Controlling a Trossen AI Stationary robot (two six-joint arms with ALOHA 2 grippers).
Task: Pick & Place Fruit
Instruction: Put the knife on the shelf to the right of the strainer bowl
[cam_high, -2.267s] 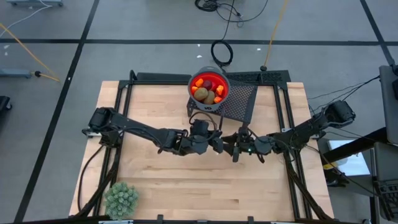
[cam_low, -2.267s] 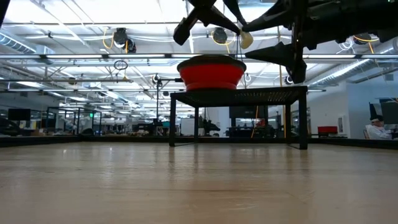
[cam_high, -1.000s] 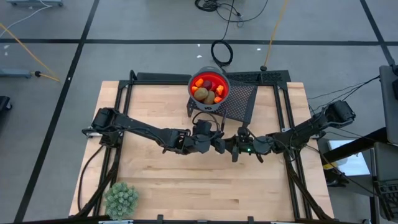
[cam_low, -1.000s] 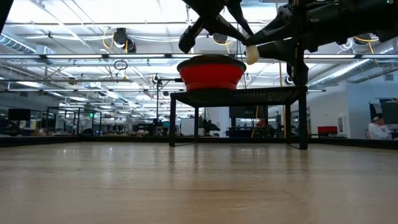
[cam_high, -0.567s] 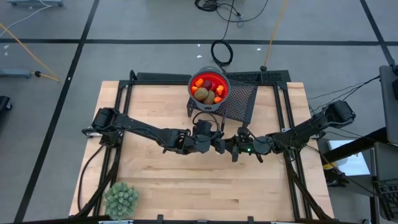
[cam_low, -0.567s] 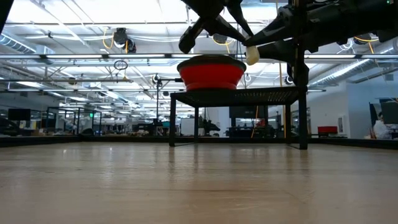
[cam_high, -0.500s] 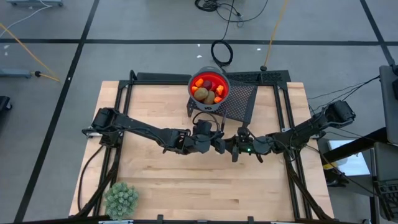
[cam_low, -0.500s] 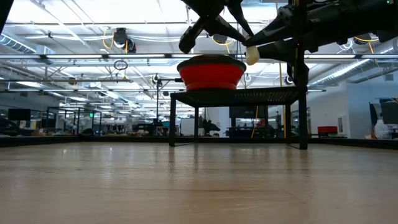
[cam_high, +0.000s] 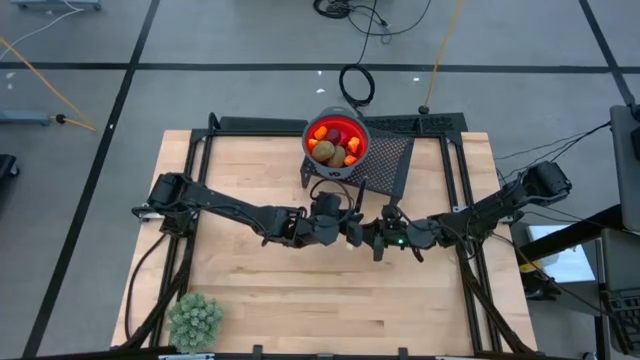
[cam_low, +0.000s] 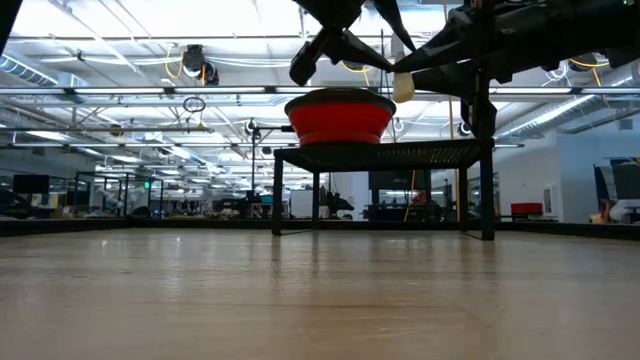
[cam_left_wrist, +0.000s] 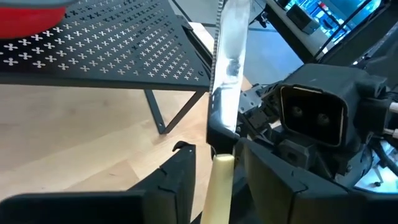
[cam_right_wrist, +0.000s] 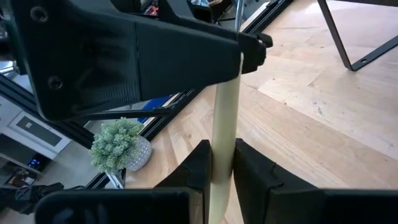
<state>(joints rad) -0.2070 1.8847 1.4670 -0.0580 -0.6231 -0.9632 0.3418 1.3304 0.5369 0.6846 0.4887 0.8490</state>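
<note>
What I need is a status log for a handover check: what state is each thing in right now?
knife: lifted off the table, handle between both pincers.
left pincer: open, a gap beside the knife handle.
right pincer: shut on the knife handle.
red bowl: upright on the black mesh rack.
fruit: piled inside the bowl.
plant ball: standing at the table's corner, apart from both arms.

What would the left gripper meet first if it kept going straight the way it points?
The knife, standing between the left gripper's open fingers and held by the right gripper; right behind it, probably the right wrist.
</note>
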